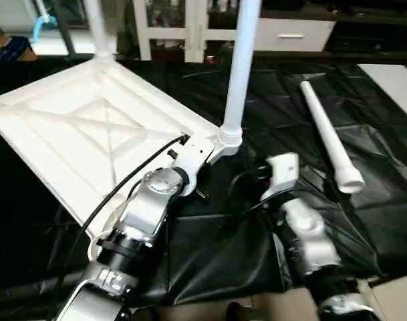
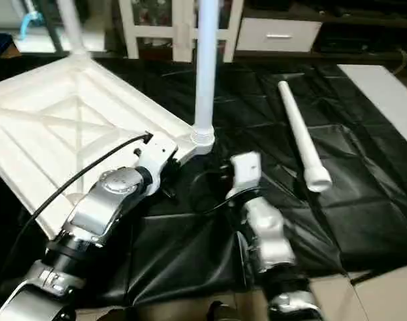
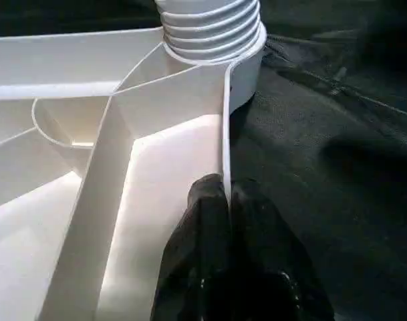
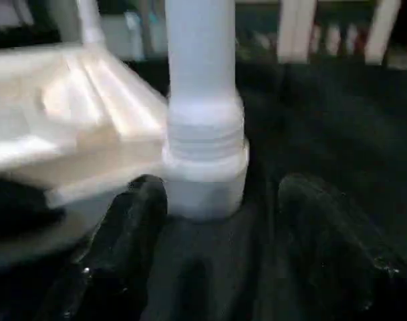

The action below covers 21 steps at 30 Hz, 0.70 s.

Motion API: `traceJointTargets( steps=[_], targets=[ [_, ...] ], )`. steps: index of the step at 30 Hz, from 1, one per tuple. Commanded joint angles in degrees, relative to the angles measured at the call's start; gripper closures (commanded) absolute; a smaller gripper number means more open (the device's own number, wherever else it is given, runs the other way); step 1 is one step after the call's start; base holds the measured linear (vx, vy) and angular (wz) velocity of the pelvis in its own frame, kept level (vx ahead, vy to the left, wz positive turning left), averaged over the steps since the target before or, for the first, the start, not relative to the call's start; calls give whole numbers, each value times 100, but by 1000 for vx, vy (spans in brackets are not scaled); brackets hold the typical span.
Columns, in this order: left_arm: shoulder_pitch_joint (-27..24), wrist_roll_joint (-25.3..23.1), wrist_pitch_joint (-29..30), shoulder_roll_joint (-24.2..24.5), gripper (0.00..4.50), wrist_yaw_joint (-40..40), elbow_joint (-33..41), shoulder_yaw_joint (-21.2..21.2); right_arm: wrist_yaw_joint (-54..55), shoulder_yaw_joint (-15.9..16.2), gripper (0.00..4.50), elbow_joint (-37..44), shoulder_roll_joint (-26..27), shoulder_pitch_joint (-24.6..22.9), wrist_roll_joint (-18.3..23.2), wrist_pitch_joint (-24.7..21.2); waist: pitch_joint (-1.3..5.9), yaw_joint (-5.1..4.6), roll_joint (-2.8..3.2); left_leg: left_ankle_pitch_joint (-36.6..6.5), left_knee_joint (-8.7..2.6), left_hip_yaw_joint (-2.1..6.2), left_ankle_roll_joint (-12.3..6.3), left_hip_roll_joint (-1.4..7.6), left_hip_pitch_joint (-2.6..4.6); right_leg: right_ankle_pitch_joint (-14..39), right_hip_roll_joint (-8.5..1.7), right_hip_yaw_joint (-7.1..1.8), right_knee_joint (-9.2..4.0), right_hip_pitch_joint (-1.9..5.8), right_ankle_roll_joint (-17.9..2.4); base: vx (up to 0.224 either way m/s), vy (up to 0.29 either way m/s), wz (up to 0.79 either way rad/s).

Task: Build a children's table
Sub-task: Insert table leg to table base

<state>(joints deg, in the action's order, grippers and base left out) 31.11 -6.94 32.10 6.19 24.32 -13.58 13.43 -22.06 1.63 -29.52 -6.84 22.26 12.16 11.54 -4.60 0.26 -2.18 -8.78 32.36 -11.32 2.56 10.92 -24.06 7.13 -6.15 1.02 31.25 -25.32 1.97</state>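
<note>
black plastic sheet [image 1: 363, 200] is covering the work surface, wrinkled, lying under everything. table top [image 1: 89, 127] is lying upside down on it, x-ribbed underside facing up, sitting at about 10 o'clock from the middle of the head view.

two legs are standing upright in corner sockets: near leg [image 1: 240, 73] is rising from the corner at about 12 o'clock of the scene's middle, its ribbed collar seated in the socket; far leg [image 1: 96, 27] is standing at the back corner, at about 11 o'clock. loose leg [image 1: 327, 134] is lying flat on the sheet at about 2 o'clock, well apart from the top, wide end pointing toward the robot.

white cabinet [image 1: 190, 27] is standing behind the sheet at 12 o'clock. white board [image 1: 397, 80] is lying at the sheet's edge, about 2 o'clock, past the loose leg.

left gripper [image 3: 226, 200] is pinching the thin rim wall of the table top just beside the near leg's corner, fingers [image 3: 203, 221] closed tight on either side of the wall. right gripper [image 4: 220, 207] is sitting just in front of the near leg's socket, fingers [image 4: 133, 221] partly open to either side of the collar, gripping nothing; one finger is close to the socket, touching or not i cannot tell.
</note>
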Motion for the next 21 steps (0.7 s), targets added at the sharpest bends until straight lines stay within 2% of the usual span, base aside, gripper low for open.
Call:
traceJointTargets(
  steps=[1,2,4,6,7,8,9,12,14,15,16,17,20,21],
  targets=[
    [-139,118,-353,131,450,314,325,103,-282,-53,148,481,-208,-213,147,-316,446,62,-2,-925,-327,20,-725,174,166,380,-46,-25,-143,299,-1260,64,-25,-2],
    [-173,128,-417,192,450,384,350,137,-311,-75,148,525,-263,-240,121,-350,454,90,-7,-665,-294,-4,-780,167,182,27,-25,-33,-100,303,-1352,64,-25,-2],
    [-283,168,-594,345,450,578,443,215,-372,-153,148,625,-415,-280,145,-541,462,136,-8,-441,-265,-25,-850,150,188,-263,-17,-41,-63,320,-1457,25,-10,-1],
    [-396,188,-766,492,450,805,556,310,-565,-146,148,781,-570,-321,194,-634,454,185,-7,-465,-264,-37,-845,160,199,-189,-20,-48,-65,323,-1491,0,0,0],
    [-449,195,-827,556,450,899,609,347,-699,-135,148,878,-649,-348,260,-731,442,200,-5,-606,-275,-41,-782,172,205,41,-15,-53,-82,322,-1446,0,0,0],
    [-488,201,-882,607,450,976,648,377,-882,-109,112,1007,-765,-381,333,-847,414,204,-6,-836,-296,-43,-682,180,216,373,-9,-58,-114,310,-1388,0,0,0],
    [-551,210,-946,684,450,1081,717,420,-1068,-85,112,1156,-889,-420,424,-995,401,200,-13,-982,-303,-48,-624,180,217,581,-7,-63,-135,297,-1347,0,0,0],
    [-827,222,-1177,1017,450,1468,1033,586,-1664,-58,93,1721,-1309,-566,850,-1682,359,215,-18,-1556,-349,-27,-372,201,245,1434,-3,-77,-207,263,-1049,0,0,0],
    [-988,306,-1207,1146,450,1643,1289,636,-2110,-58,70,2053,-1664,-662,1098,-2168,339,220,-8,-1822,-373,-22,-271,205,268,1775,-1,-83,-243,235,-960,0,0,0],
    [-997,312,-1209,1152,450,1653,1303,638,-2133,-59,60,2068,-1682,-666,1110,-2194,334,240,0,-2009,-387,-2,-172,227,291,1969,-7,-92,-255,223,-893,0,0,0],
    [-1096,361,-1229,1223,450,1763,1462,677,-2415,-57,60,2221,-1886,-712,1248,-2447,337,238,-2,-2088,-386,-8,-99,225,311,2003,0,-97,-268,200,-876,0,0,0],
    [-1194,398,-1277,1280,450,1865,1608,719,-2700,-46,60,2326,-2087,-739,1350,-2616,338,240,-14,-2078,-391,-5,-74,218,289,1988,0,-97,-257,216,-871,0,0,0],
    [-1300,441,-1327,1327,450,1968,1754,747,-2948,-60,60,2407,-2268,-746,1436,-2750,349,274,-27,-1859,-371,-19,-117,213,276,1833,-10,-106,-240,221,-873,0,0,0],
    [-1346,449,-1324,1350,450,2012,1819,752,-3038,-66,60,2404,-2341,-729,1455,-2790,357,279,-51,-1798,-357,-30,-139,209,277,1817,-10,-107,-241,212,-882,0,0,0]
  ],
)
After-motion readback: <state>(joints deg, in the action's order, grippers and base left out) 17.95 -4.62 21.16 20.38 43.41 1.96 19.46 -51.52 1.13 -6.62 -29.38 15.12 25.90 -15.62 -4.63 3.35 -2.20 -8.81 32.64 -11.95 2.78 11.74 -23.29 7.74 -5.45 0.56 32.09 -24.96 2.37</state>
